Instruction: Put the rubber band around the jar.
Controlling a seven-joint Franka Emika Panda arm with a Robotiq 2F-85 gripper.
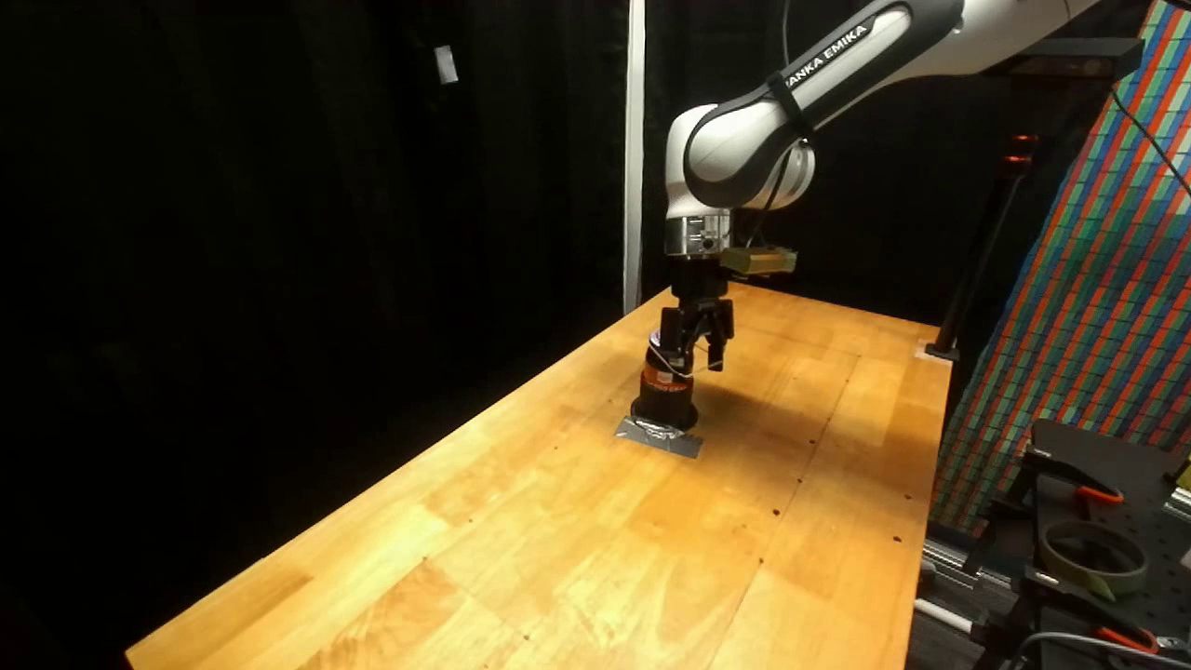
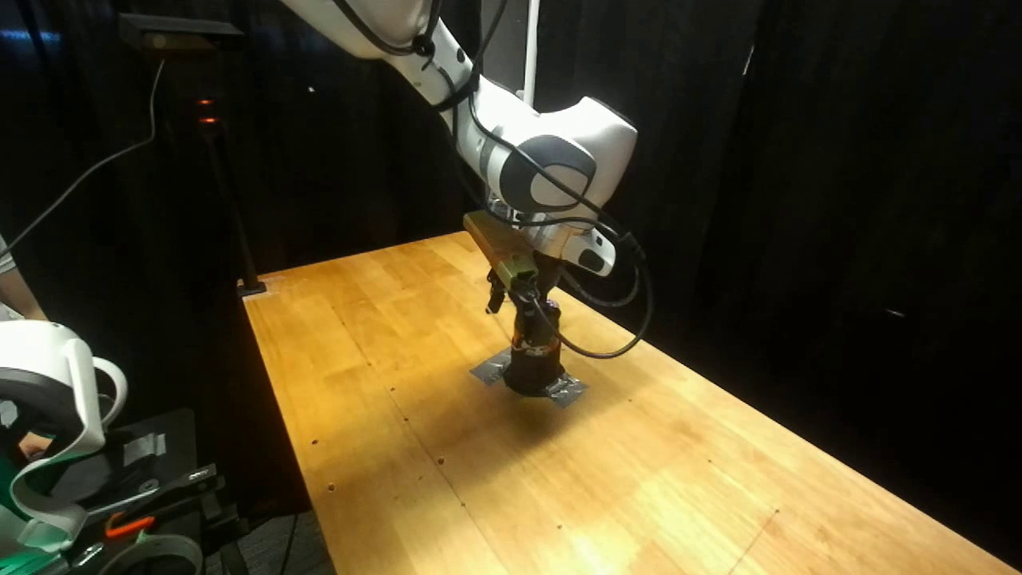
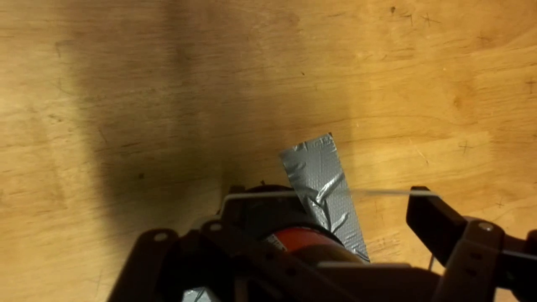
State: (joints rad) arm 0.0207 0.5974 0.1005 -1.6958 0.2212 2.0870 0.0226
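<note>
The jar (image 1: 666,398) stands upright on the wooden table, dark with an orange-red label, in both exterior views (image 2: 533,366). In the wrist view its label (image 3: 304,238) shows beneath my gripper's left-hand finger; its top is mostly hidden. My gripper (image 3: 329,196) is open, fingers down and spread apart. The rubber band (image 3: 260,195), thin and white, is stretched across between the two fingers. In an exterior view one finger of the gripper (image 1: 700,365) is against or beside the jar's upper part and the other hangs beside it. I cannot tell whether the band encircles the jar.
Silver tape (image 3: 321,176) fixes the jar's base to the table (image 1: 595,558). A black post (image 1: 977,242) stands at the table's far corner. A side bench with clamps and a tape roll (image 1: 1093,554) is beside the table. A cable (image 2: 648,311) loops from the wrist.
</note>
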